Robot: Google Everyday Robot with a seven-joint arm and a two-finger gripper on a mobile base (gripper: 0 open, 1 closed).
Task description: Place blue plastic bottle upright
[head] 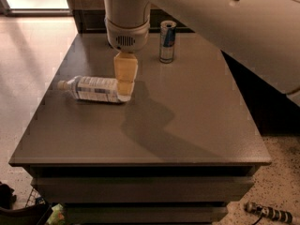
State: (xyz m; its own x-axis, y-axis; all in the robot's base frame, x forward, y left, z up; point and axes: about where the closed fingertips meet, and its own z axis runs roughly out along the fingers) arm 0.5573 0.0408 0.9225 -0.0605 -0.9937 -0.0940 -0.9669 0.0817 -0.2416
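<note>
The blue plastic bottle [93, 89] lies on its side on the left part of the grey table [187, 125]. It is clear, with a white-and-blue label, and its white cap [61, 84] points left. My gripper [124, 91] hangs down from the white arm [126, 18], its yellowish tip at the bottle's base end on the right. The tip overlaps the bottle's base in the camera view. I cannot tell whether it touches the bottle.
A slim silver-blue can [167, 41] stands upright at the back of the table, right of the arm. The table's front edge [140, 163] is near the camera. Pale floor lies to the left. A small object [269, 213] lies on the floor at the lower right.
</note>
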